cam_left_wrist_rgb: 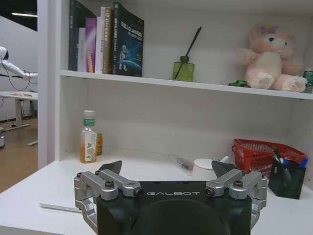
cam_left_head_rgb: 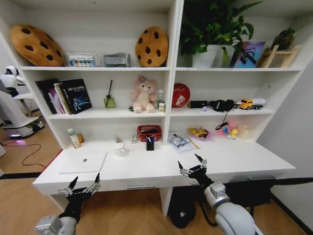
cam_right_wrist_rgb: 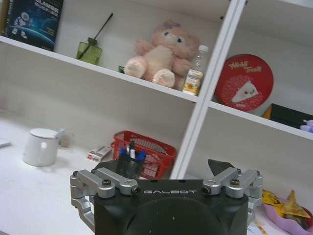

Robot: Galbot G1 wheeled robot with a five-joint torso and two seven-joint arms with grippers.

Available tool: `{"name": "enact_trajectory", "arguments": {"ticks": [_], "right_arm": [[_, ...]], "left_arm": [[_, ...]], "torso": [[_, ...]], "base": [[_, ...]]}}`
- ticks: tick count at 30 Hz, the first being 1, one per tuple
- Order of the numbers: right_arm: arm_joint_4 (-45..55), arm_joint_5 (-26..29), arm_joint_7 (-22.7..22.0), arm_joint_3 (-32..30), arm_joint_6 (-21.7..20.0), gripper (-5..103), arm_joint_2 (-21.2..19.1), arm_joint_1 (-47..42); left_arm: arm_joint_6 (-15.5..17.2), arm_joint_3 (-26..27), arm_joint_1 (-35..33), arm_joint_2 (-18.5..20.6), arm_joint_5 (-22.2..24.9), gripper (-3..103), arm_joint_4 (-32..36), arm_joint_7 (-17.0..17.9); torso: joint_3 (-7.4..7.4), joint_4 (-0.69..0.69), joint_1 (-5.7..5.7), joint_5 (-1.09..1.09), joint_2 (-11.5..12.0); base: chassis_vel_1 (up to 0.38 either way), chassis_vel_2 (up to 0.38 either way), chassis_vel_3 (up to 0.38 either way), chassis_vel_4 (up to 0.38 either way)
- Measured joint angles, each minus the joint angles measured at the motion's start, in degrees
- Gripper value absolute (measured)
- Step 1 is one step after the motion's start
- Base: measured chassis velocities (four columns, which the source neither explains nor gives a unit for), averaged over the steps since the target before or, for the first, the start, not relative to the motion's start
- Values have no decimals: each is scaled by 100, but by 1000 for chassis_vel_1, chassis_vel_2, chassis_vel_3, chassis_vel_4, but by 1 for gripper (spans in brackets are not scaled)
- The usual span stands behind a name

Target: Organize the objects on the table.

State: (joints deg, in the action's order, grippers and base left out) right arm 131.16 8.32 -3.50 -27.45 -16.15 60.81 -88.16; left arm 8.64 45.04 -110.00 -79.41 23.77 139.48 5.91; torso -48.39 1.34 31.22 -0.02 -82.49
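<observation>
My left gripper (cam_left_head_rgb: 84, 185) hangs just off the front edge of the desk (cam_left_head_rgb: 146, 169), near its left corner, fingers spread wide and holding nothing. Just beyond it, the thin silver laptop (cam_left_head_rgb: 83, 162) lies closed and flat near the front left corner. From my left wrist I look over the spread fingers (cam_left_wrist_rgb: 108, 169) at a green-capped bottle (cam_left_wrist_rgb: 88, 143) of amber liquid standing at the back left of the desk, close to the shelf's side wall.

My right gripper (cam_left_head_rgb: 193, 167) hovers over the front edge of the desk just right of the middle upright, its fingers also parted and empty. Past it, toward the back edge, sit a white mug (cam_left_head_rgb: 120, 149), a red basket (cam_left_head_rgb: 149, 131) and, touching the basket's front, a dark pen holder (cam_left_head_rgb: 150, 144) with blue-capped pens. My right wrist sees the same group: the mug (cam_right_wrist_rgb: 40, 146) to one side, the basket (cam_right_wrist_rgb: 149, 152) against the upright, the pen holder (cam_right_wrist_rgb: 128, 164) in front of it.

Right of the upright, near the back edge, lie a bundle of papers with cables (cam_left_head_rgb: 181, 142), a yellow toy (cam_left_head_rgb: 199, 132) on a pink dish and some small colourful items (cam_left_head_rgb: 229, 129).

On the shelf above the desk, a pink plush bear (cam_left_head_rgb: 144, 94) sits beside a green diffuser bottle (cam_left_head_rgb: 109, 101), with a row of books (cam_left_head_rgb: 66, 95) at the left end.
</observation>
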Motion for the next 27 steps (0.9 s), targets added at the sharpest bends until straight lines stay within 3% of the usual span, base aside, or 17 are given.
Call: {"name": "enact_trajectory", "arguments": {"ticks": [12, 13, 14, 16, 23, 27], "right_arm": [[-41, -38, 45, 1, 73, 100, 32, -90], [-40, -32, 19, 0, 39, 100, 37, -129], [-32, -9, -84, -10, 22, 100, 44, -184], [-30, 1, -159, -25, 22, 100, 52, -216], [-50, 64, -459, -80, 103, 100, 42, -297], [-30, 169, -466, -97, 75, 100, -27, -294]], "left_arm": [[0, 0, 0, 0, 0, 100, 1, -2], [-1, 1, 0, 0, 0, 100, 0, 1], [0, 1, 0, 1, 0, 100, 0, 1], [0, 2, 0, 1, 0, 100, 0, 0], [-1, 1, 0, 0, 0, 100, 0, 0], [0, -3, 0, -1, 0, 100, 0, -4]], "torso": [[1, 2, -2, 6, -1], [1, -2, -1, -1, -1], [1, 2, -1, -3, -1], [1, 2, -2, 1, -1], [0, -4, 1, 4, 1], [-2, 2, 4, 5, 2]], "base": [[396, 319, -391, -319], [322, 262, -331, -310], [322, 214, -246, -247], [281, 214, -246, -226], [121, 40, -42, -81], [-74, -51, 49, 87]]}}
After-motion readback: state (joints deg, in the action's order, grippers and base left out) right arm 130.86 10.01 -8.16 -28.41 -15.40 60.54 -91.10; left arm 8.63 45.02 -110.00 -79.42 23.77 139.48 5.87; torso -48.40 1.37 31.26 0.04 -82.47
